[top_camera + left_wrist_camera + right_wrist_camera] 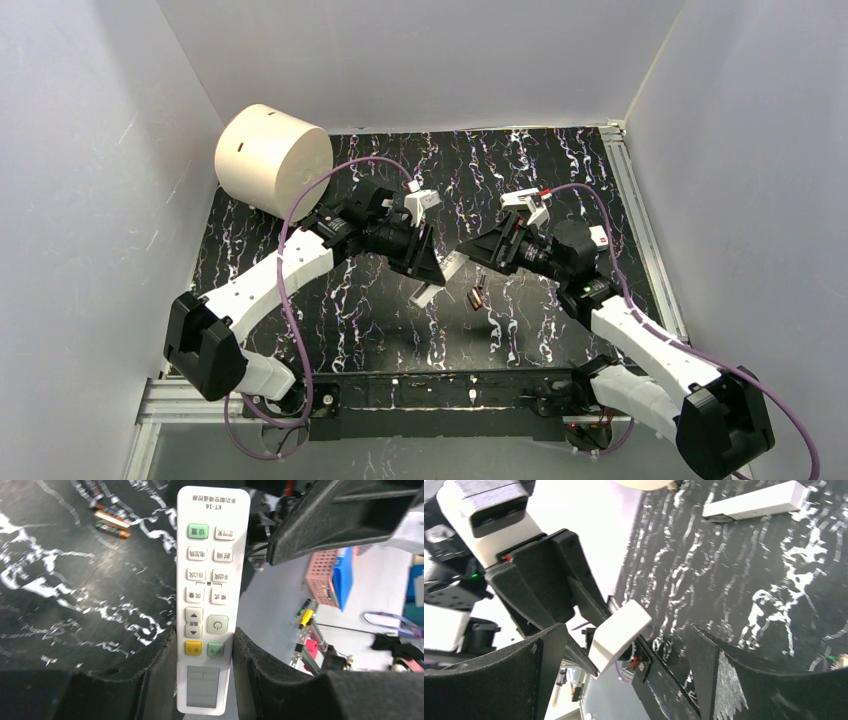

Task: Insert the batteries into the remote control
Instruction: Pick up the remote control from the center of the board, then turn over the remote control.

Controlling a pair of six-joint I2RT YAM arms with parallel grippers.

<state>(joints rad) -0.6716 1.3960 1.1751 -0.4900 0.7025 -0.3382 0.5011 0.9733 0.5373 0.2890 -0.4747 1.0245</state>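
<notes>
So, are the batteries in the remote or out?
Out. The batteries lie on the black table, apart from the remote control, which the left gripper holds.

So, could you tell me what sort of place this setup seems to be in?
Most likely a robotics lab test cell: plain white walls box in a black marbled tabletop edged by an aluminium rail, with a pink crate and loose cables beyond.

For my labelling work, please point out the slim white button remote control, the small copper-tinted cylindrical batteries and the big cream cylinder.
slim white remote control [207, 586]: left wrist view, middle of button face.
small copper-tinted batteries [113, 519]: left wrist view, side of one cell.
big cream cylinder [252, 146]: top external view, curved side.
</notes>
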